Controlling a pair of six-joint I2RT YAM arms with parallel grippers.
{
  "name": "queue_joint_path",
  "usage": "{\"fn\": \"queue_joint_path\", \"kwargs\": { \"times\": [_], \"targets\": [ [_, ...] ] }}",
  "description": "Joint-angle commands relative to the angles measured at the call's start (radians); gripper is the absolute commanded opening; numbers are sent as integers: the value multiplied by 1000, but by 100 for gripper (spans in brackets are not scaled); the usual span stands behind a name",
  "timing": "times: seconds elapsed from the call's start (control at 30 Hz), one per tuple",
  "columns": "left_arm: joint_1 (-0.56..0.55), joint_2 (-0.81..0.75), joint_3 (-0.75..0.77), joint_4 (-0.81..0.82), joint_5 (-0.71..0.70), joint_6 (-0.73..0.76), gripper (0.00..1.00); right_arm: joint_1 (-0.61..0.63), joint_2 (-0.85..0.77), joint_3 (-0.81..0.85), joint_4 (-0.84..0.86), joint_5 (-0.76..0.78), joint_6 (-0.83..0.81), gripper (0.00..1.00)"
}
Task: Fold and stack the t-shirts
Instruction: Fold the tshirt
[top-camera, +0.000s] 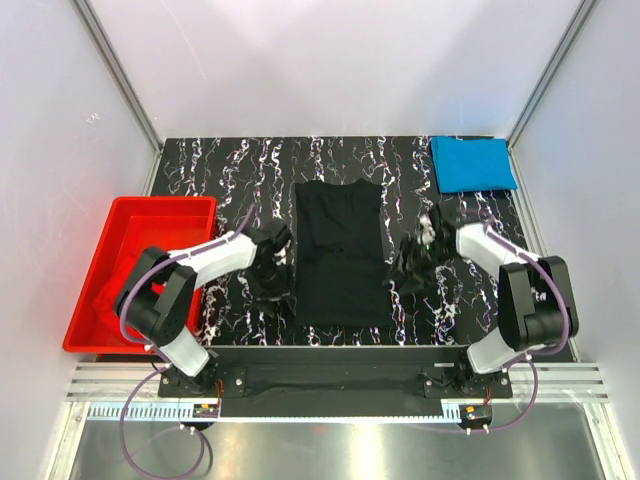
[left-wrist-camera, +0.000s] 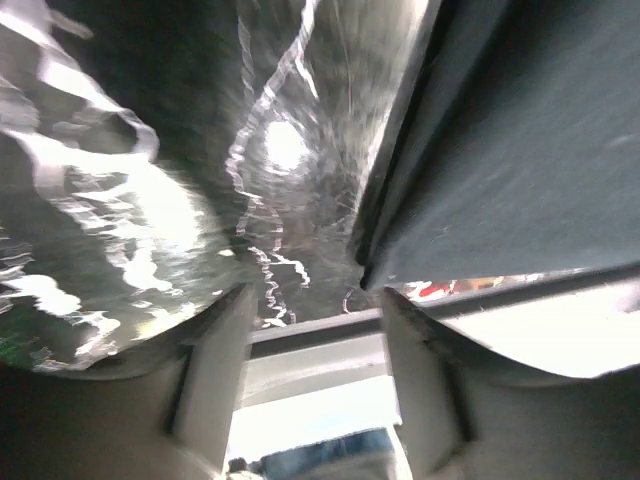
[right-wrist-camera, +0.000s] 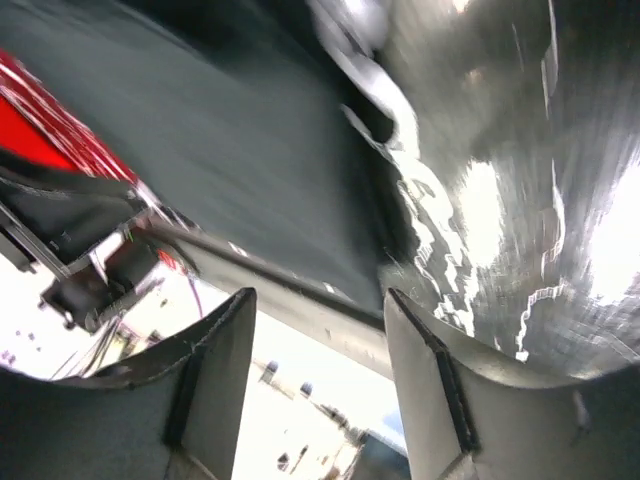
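Note:
A black t-shirt (top-camera: 340, 252) lies flat in the middle of the table, folded into a rectangle. My left gripper (top-camera: 272, 278) hovers just off its left edge, and my right gripper (top-camera: 408, 272) just off its right edge. In the left wrist view the left gripper (left-wrist-camera: 315, 340) is open with nothing between its fingers, and the black t-shirt (left-wrist-camera: 520, 150) is at the upper right. The right gripper (right-wrist-camera: 320, 350) is also open and empty, with the black t-shirt (right-wrist-camera: 230, 150) ahead of it. A folded bright blue t-shirt (top-camera: 472, 163) rests at the back right corner.
A red plastic tub (top-camera: 140, 270) stands on the table's left side and also shows as the red tub (right-wrist-camera: 60, 120) in the right wrist view. The table (top-camera: 230, 180) has a black marbled top. White walls and metal frame posts enclose it.

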Motion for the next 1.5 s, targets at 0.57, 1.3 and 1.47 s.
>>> {"fn": "queue_joint_path", "kwargs": {
  "times": [0.57,1.3,1.47],
  "targets": [
    [68,341,591,21,-244,296,56,-37,367,433,-32,69,-211,60],
    [36,327,527,101,-108,243,59,-17,354,362,17,-52,-159,51],
    [33,319,520,99,-99,234,43,-16,355,350,27,-58,-160,37]
  ]
}}
